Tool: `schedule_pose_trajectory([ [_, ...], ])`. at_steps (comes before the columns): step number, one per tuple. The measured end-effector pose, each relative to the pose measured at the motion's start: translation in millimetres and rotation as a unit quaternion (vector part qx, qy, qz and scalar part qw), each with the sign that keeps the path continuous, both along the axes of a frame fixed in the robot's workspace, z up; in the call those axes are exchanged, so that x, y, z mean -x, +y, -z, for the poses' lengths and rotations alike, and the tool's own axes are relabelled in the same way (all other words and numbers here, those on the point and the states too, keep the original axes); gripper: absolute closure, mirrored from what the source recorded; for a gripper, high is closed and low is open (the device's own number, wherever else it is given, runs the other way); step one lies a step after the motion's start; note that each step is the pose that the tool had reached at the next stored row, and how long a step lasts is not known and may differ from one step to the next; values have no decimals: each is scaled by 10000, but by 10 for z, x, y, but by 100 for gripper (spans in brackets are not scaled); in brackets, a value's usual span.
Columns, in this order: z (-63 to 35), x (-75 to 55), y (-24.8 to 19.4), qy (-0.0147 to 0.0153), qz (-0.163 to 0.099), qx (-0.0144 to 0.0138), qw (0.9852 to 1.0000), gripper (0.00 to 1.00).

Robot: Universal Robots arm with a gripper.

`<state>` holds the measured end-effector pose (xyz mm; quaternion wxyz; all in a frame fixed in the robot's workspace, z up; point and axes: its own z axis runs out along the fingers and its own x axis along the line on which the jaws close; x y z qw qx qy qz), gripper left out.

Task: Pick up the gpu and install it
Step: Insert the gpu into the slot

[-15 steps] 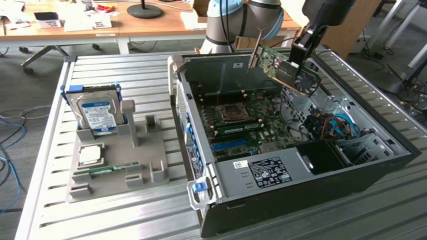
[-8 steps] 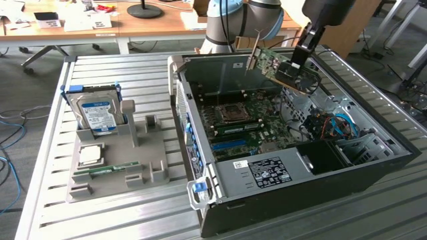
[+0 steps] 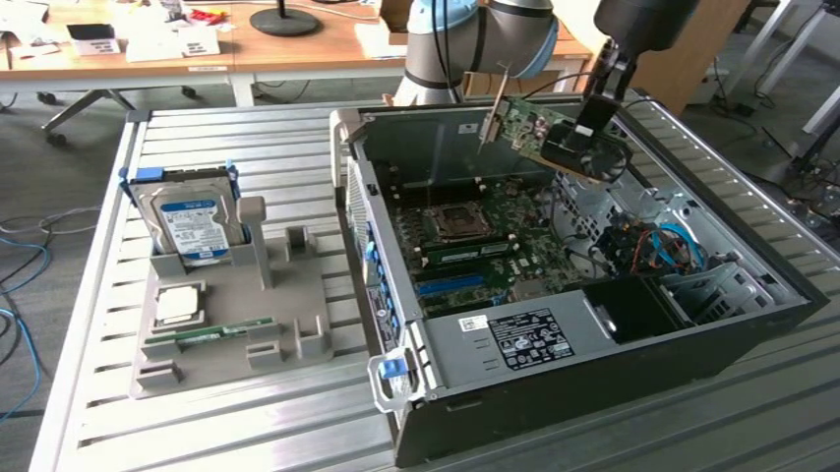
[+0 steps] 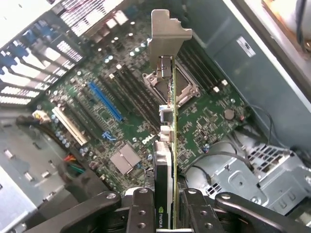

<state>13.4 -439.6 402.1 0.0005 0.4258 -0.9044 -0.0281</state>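
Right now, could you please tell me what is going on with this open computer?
The robot arm's black gripper is shut on the gpu, a flat green circuit-board card with a black fan and silver end bracket. It holds the card above the green motherboard inside the open black computer case, not yet seated in a slot. A silver hard drive stands in the grey holder at the exterior view's left.

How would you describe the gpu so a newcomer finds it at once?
Look at the open black computer case. Above its motherboard the gripper holds the gpu: a green card with a black fan and silver bracket, unlike the thin RAM stick on the grey holder.
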Motion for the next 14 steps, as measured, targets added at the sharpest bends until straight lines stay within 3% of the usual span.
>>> schedule_pose_trajectory([
  [7,0,0,0,0,-539,0,9985,73],
  [14,1,0,0,0,-1054,0,9944,73],
])
